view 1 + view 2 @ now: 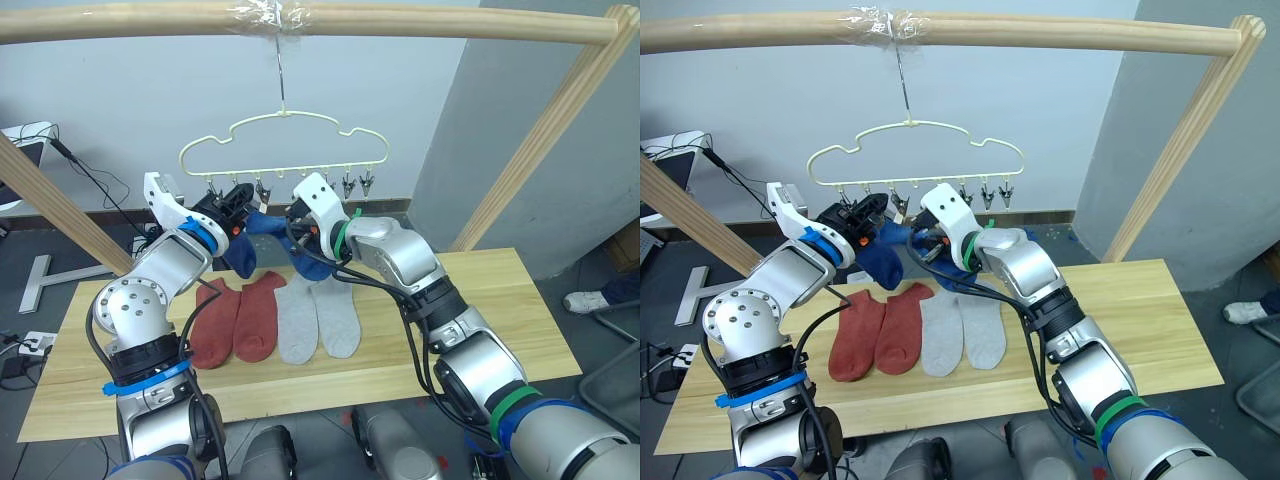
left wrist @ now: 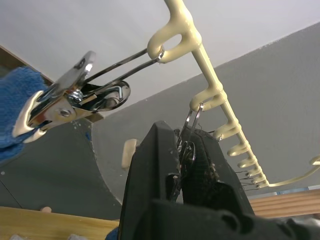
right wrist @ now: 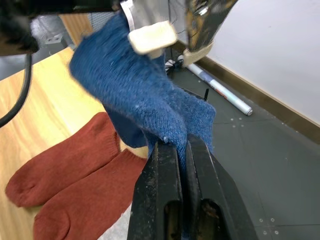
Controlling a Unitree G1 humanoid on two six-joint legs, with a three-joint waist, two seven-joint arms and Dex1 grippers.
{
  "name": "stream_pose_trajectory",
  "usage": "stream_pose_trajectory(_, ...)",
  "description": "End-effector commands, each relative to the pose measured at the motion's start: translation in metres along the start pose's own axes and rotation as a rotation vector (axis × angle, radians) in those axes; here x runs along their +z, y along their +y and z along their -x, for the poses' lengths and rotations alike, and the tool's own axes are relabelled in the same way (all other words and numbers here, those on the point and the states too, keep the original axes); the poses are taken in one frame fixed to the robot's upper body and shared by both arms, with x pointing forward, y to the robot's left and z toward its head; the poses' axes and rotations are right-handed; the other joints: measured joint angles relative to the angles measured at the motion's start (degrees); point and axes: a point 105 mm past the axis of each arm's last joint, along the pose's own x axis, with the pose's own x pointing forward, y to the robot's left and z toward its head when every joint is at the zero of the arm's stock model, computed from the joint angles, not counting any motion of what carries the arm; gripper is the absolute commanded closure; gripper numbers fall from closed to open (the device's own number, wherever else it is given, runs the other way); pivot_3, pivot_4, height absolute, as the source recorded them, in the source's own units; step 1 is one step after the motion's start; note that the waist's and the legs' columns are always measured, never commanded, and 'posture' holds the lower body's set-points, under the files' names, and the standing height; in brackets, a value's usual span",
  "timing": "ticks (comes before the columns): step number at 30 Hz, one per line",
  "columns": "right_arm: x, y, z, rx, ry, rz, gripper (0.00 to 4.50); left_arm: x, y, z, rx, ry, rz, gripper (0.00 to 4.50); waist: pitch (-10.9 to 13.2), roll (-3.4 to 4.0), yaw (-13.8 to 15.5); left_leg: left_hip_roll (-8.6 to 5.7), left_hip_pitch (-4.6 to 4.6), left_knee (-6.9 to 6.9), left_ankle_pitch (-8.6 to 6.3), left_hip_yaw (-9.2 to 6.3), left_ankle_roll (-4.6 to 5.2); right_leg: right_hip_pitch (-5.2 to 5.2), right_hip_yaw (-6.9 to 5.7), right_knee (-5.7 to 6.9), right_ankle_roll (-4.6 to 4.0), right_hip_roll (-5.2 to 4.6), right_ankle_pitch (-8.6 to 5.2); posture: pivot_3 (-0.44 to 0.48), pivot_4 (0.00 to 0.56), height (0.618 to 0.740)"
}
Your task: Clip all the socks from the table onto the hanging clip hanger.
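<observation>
A silver clip (image 2: 187, 150) of the clip hanger (image 1: 283, 140) is pinched by the left claw (image 2: 185, 165). A blue sock (image 3: 145, 105) is gripped by the right claw (image 3: 184, 150) just below the hanger. Two rust-red socks (image 1: 235, 320) and two grey socks (image 1: 318, 322) are laid on the bench (image 1: 500, 320) beneath the hanger.

I see fuzzy knit blue sock (image 3: 145, 105), shiny metal clip (image 2: 70, 102), glossy cream hanger (image 2: 200, 60), matt grained wood table (image 1: 500, 320).
</observation>
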Motion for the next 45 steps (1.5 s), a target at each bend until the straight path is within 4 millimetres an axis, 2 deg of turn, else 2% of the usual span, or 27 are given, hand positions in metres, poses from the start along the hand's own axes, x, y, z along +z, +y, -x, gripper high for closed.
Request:
stream_pose_trajectory(1,0.017,-0.006,0.002,-0.035,-0.05,0.014,4.47,0.008,-0.009,0.004,-0.028,-0.035,-0.03,4.32,0.0,0.0,0.0,0.0,0.0,0.0,0.0,-0.01,0.0,0.0,0.0,0.0,0.0,0.0,0.0,-0.253,0.196,0.74)
stream_pose_trajectory(8,0.019,-0.009,0.0,-0.053,-0.053,-0.007,4.47,0.007,-0.008,0.003,-0.028,-0.032,-0.03,4.32,0.0,0.0,0.0,0.0,0.0,0.0,0.0,0.01,0.0,0.0,0.01,-0.01,0.0,0.0,0.0,-0.257,0.197,0.74)
stream_pose_trajectory(22,0.037,0.009,0.006,0.038,-0.121,0.004,4.47,0.007,-0.008,0.002,-0.023,-0.042,-0.033,4.32,0.0,0.01,0.0,0.0,-0.01,-0.02,0.0,0.0,0.0,-0.01,-0.01,-0.02,0.0,0.0,0.0,-0.256,0.196,0.74)
stream_pose_trajectory(35,0.039,0.006,0.008,0.023,-0.126,0.008,4.47,0.006,-0.006,0.001,-0.025,-0.041,-0.026,4.32,0.0,0.0,0.0,0.0,0.0,-0.02,0.0,0.0,0.0,-0.01,0.0,-0.02,0.0,0.0,0.0,-0.259,0.195,0.74)
stream_pose_trajectory(36,0.039,0.006,0.008,0.023,-0.126,0.008,4.5,0.005,-0.007,0.001,-0.035,-0.035,-0.021,3.61,0.0,0.01,0.0,0.0,0.0,-0.02,0.0,0.01,0.0,-0.01,0.0,-0.02,0.0,0.0,0.0,-0.259,0.195,0.74)
stream_pose_trajectory(37,0.039,0.006,0.008,0.023,-0.126,0.008,4.5,0.004,-0.011,0.001,-0.065,-0.016,-0.022,3.42,0.0,0.0,0.0,0.0,0.0,-0.02,0.0,0.0,0.0,0.0,0.0,-0.02,0.0,0.0,0.0,-0.259,0.195,0.74)
stream_pose_trajectory(44,0.038,0.006,0.008,0.023,-0.124,0.009,4.5,0.005,-0.013,0.002,-0.07,-0.028,-0.038,1.08,0.0,0.0,0.0,0.0,0.0,-0.02,0.0,0.01,0.0,-0.01,-0.01,-0.02,0.0,0.0,0.0,-0.265,0.19,0.74)
stream_pose_trajectory(45,0.038,0.006,0.008,0.024,-0.123,0.009,4.5,0.005,-0.014,0.002,-0.078,-0.029,-0.036,1.08,0.0,0.0,0.0,0.0,-0.01,-0.02,0.0,0.01,0.0,-0.01,-0.01,-0.02,0.0,0.0,0.0,-0.265,0.19,0.74)
